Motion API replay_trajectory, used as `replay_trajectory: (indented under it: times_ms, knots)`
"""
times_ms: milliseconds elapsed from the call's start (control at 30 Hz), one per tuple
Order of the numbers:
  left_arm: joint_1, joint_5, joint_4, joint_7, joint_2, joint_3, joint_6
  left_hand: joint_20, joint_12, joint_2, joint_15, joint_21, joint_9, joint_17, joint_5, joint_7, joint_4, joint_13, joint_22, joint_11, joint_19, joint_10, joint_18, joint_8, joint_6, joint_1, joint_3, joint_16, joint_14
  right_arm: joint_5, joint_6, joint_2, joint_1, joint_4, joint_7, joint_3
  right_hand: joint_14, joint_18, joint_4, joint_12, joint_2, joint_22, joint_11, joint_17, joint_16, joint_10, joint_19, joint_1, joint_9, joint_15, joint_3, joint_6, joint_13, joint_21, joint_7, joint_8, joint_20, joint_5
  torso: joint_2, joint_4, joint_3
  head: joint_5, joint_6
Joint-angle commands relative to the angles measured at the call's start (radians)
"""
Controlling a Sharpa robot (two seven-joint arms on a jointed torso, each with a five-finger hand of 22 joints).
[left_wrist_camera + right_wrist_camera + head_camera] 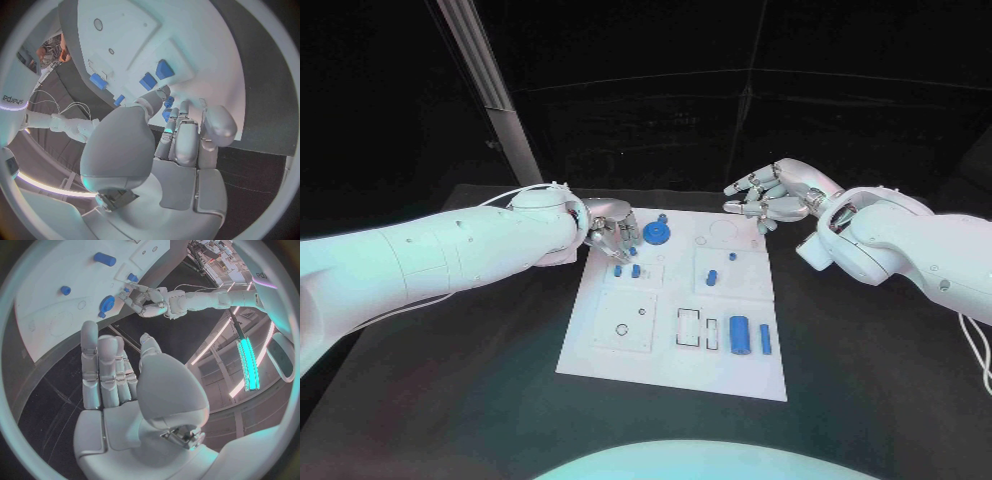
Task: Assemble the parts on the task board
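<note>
- White task board (678, 350) is lying mid-table, blue parts (738, 334) sitting on it.
- L hand (609, 233) is hovering over board's far-left area, fingertips (167, 113) curling onto a small blue part (620, 269); can't tell if it's actually pinched.
- R hand (769, 196) is hanging by board's far-right corner, fingers apart, holding nothing.
- Round blue part (658, 234) is sitting btw the 2 hands.
</note>
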Motion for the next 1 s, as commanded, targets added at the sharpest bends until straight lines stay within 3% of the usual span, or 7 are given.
replay_trajectory:
  times_ms: [33,200,333,500,600,800,1000]
  knots:
    - [0.002,0.030,0.008,0.005,-0.015,0.001,-0.067,0.010,-0.005,0.011,0.013,-0.019,-0.001,-0.005,0.007,-0.006,-0.001,0.000,-0.016,0.009,-0.002,-0.044,-0.005,-0.003,-0.059,0.008,-0.039,-0.002,0.010,-0.054,0.022,-0.002,0.002,-0.008,-0.037,0.001,-0.019,0.012,-0.002,-0.055,0.008,-0.016,0.005,-0.032,-0.047,-0.040,-0.008,0.025,0.002,0.004,0.004,0.003,-0.047,-0.022,0.007,0.006,0.004,-0.023,-0.001,0.0008,0.0003,-0.002,0.002]
    - [0.004,0.085,0.017,0.027,-0.044,0.002,-0.124,0.017,0.010,0.026,0.018,-0.034,0.000,-0.012,0.012,-0.002,0.005,0.002,-0.029,0.015,-0.003,-0.082,-0.002,-0.001,-0.076,0.030,-0.094,0.000,0.008,-0.175,0.060,-0.003,0.002,-0.023,-0.081,0.001,-0.015,0.013,-0.047,-0.201,0.020,-0.028,0.004,-0.068,-0.096,-0.048,0.011,0.124,0.008,0.002,0.046,0.057,-0.194,-0.038,0.003,0.027,-0.001,-0.083,-0.001,0.0010,-0.0002,-0.005,0.007]
    - [0.006,0.186,0.024,0.067,-0.067,0.003,-0.166,0.016,0.042,0.042,0.015,-0.038,0.007,-0.014,0.020,0.019,0.012,0.007,-0.032,0.010,-0.001,-0.067,0.000,0.012,-0.009,0.040,-0.113,0.003,0.008,-0.332,0.090,-0.004,0.001,-0.026,-0.116,0.000,0.028,0.012,-0.080,-0.293,0.021,-0.013,-0.009,-0.017,-0.035,-0.010,0.045,0.192,0.013,-0.012,0.089,0.116,-0.290,-0.020,-0.009,0.049,-0.013,-0.123,-0.001,0.0003,0.0007,-0.008,0.011]
    - [0.007,0.414,0.038,0.184,-0.096,0.002,-0.201,0.010,0.087,0.064,0.008,-0.042,0.014,-0.014,0.025,0.059,0.013,0.017,-0.035,0.001,-0.001,-0.017,0.000,0.038,0.055,0.047,-0.098,0.005,0.008,-0.525,0.105,-0.004,-0.003,-0.013,-0.150,0.000,0.077,-0.015,-0.092,-0.372,0.012,0.161,-0.016,0.068,0.075,0.045,0.119,0.222,0.009,-0.021,0.132,0.154,-0.371,0.117,-0.021,0.054,-0.021,-0.154,-0.001,-0.0009,0.0019,-0.019,0.017]
    - [0.007,0.673,0.060,0.291,-0.118,0.002,-0.205,0.011,0.100,0.073,0.011,-0.068,0.014,-0.016,0.027,0.064,0.017,0.017,-0.056,0.005,-0.012,-0.007,0.004,0.049,0.083,0.046,-0.082,0.004,0.004,-0.648,0.111,-0.003,-0.010,-0.001,-0.170,0.000,0.083,-0.022,-0.091,-0.436,-0.005,0.208,-0.014,0.096,0.115,0.070,0.129,0.224,0.002,-0.017,0.164,0.165,-0.428,0.157,-0.021,0.044,-0.019,-0.166,-0.001,-0.0009,0.0018,-0.035,0.022]
    - [0.005,1.168,0.133,0.403,-0.147,-0.002,-0.216,0.019,0.134,0.091,0.016,-0.413,0.009,-0.351,0.041,0.068,0.047,0.012,-0.334,0.006,-0.181,0.011,0.065,0.069,0.125,0.018,-0.047,-0.177,-0.147,-0.809,0.105,0.008,-0.031,0.009,-0.194,0.000,0.082,-0.022,-0.079,-0.532,-0.035,0.217,-0.004,0.097,0.127,0.020,0.121,0.206,-0.004,-0.008,0.194,0.132,-0.510,0.167,-0.021,0.010,-0.009,-0.217,0.000,-0.0001,0.0007,-0.048,0.030]
    - [0.003,1.330,0.170,0.456,-0.159,-0.003,-0.205,0.021,0.152,0.088,0.017,-0.448,0.006,-0.436,0.040,0.065,0.052,0.012,-0.358,0.004,-0.208,0.016,0.067,0.071,0.126,0.012,-0.045,-0.226,-0.195,-0.868,0.103,0.028,-0.052,0.005,-0.201,0.000,0.087,-0.026,-0.081,-0.560,-0.049,0.247,0.001,0.122,0.163,0.026,0.126,0.196,-0.003,-0.004,0.212,0.131,-0.551,0.191,-0.017,0.002,-0.006,-0.250,0.000,-0.0010,0.0007,-0.050,0.031]
